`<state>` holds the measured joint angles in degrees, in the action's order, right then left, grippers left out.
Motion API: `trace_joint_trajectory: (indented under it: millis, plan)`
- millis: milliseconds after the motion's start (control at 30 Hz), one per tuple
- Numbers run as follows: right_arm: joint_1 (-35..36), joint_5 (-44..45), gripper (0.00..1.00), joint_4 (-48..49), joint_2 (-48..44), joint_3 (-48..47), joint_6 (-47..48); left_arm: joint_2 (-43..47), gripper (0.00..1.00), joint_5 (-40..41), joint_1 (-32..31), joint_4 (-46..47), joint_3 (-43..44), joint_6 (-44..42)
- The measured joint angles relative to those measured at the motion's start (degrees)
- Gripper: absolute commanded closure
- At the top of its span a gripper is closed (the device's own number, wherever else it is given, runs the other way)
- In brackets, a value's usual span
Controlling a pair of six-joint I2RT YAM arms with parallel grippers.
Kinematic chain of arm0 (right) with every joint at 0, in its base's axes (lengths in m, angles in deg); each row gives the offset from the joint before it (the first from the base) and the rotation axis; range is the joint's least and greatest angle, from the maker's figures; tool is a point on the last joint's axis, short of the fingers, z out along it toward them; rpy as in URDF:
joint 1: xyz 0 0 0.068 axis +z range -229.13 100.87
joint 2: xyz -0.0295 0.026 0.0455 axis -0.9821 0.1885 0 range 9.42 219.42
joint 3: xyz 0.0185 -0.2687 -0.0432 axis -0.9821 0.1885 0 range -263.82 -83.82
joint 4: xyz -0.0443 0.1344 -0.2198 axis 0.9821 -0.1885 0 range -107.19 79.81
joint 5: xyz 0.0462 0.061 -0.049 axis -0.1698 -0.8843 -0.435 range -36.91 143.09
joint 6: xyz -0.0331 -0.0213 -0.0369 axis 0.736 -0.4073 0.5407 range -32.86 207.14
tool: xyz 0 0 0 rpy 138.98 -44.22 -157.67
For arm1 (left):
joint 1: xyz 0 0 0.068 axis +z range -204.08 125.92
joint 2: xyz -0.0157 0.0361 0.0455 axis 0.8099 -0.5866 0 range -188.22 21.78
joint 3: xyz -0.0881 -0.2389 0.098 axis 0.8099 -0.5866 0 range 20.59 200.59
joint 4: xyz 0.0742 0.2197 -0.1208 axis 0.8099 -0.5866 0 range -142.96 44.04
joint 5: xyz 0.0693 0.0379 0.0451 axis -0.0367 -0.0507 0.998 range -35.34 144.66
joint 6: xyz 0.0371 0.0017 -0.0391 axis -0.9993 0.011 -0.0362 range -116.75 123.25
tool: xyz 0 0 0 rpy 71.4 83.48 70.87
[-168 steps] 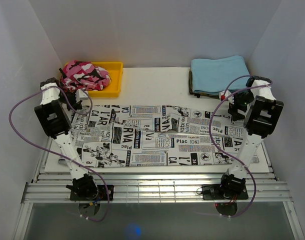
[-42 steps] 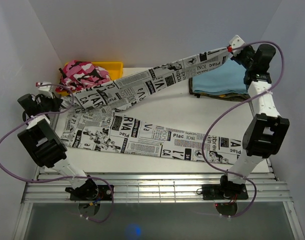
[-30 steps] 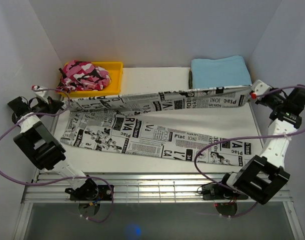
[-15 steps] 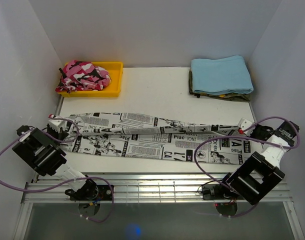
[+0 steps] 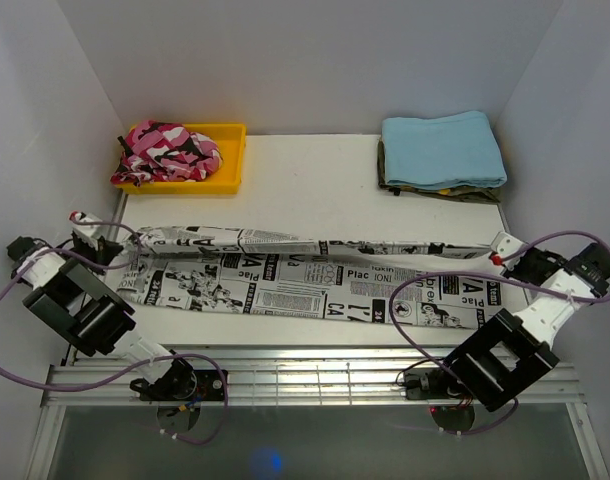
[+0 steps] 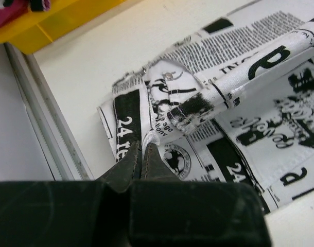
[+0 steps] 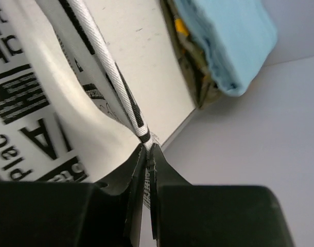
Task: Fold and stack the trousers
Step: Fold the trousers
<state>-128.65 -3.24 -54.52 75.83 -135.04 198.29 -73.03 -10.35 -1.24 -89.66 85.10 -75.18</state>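
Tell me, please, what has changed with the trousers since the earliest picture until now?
Both pairs of jaws lifted the far leg of the trousers, swung it high, then brought it toward the near edge over the other leg. It is now stretched between the jaws, which are shut on it. Unchanged: the pink garment in the yellow tray and the blue cloth.

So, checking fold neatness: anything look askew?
On the white newspaper-print fabric trousers, the top leg is stretched into a narrow creased strip between left tool and right tool, covering only the lower leg's far edge.
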Motion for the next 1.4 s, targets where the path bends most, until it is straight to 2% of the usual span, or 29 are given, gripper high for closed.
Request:
trace_joint_trajectory:
  millis: [133,267,500,567,600,633,700,733,800,833,867,933,1033,1133,1200,1233,1333,1400]
  plan:
    - [-5.92,2.08,0.92,-0.94,-1.03,9.18,1.11,1.97,1.0,2.95,3.26,-2.75,-7.19,-9.01]
    - [-10.97,6.73,0.92,-0.76,3.91,14.84,1.75,0.55,1.0,9.27,4.9,-2.25,-15.34,-16.35]
    - [-12.28,12.35,0.92,1.16,6.19,18.56,2.03,-0.83,1.0,10.08,5.16,-1.73,-16.44,-20.55]
    - [-12.37,13.2,0.77,1.42,6.1,19.17,1.95,-1.09,1.0,10.32,5.14,-2.21,-15.89,-20.61]
    - [-12.35,13.68,0.74,1.55,5.97,19.47,1.97,-1.38,0.83,10.67,5.09,-2.84,-15.26,-20.76]
    - [-12.35,14.27,0.61,1.73,5.84,19.71,2.08,-1.66,0.73,11.13,5.05,-3.61,-14.47,-21.27]
    - [-12.39,15.28,0.44,1.86,5.81,19.69,2.03,-2.16,0.61,12.37,5.14,-5.38,-12.48,-22.29]
    - [-12.41,15.67,0.39,1.53,5.84,19.26,2.29,-2.25,0.51,13.4,5.22,-6.29,-11.39,-23.06]
    - [-12.46,16.22,0.27,0.2,5.86,17.27,2.34,-2.12,0.35,15.02,5.64,-9.03,-9.25,-25.2]
    - [-12.48,16.57,0.11,-0.94,5.97,15.45,2.54,-2.05,0.26,15.56,5.86,-10.91,-7.93,-26.45]
    - [-12.52,16.76,0.03,-2.21,6.1,13.18,2.32,-1.92,0.22,16.02,5.99,-13.14,-6.45,-27.74]
    - [-12.57,17.44,0.09,-5.53,6.4,7.52,2.84,-1.36,0.12,16.63,6.14,-17.77,-3.23,-29.97]
    - [-12.48,17.55,0.1,-11.1,6.34,-0.87,2.89,-0.07,0.11,17.2,6.19,-24.79,1.9,-32.15]
    - [-10.67,17.4,0.07,-14.12,5.53,-4.28,2.89,1.36,0.11,17.33,5.42,-28.13,4.22,-33.07]
    - [-5.77,18.29,0.01,-15.1,5.57,-5.4,2.8,1.6,0.12,17.53,3.82,-29.46,5.01,-31.5]
    - [-2.12,19.04,0.08,-15.26,6.12,-6.1,1.53,1.6,0.12,17.66,2.25,-29.55,5.09,-29.88]
    - [8.96,21.38,0.2,-15.69,9.97,-9.14,-5.22,1.84,0.13,19.67,-5.29,-26.88,4.11,-21.4]
    - [15.3,22.99,0.24,-15.91,13.79,-10.86,-12.44,2.97,0.15,21.97,-10.97,-21.92,0.55,-15.06]
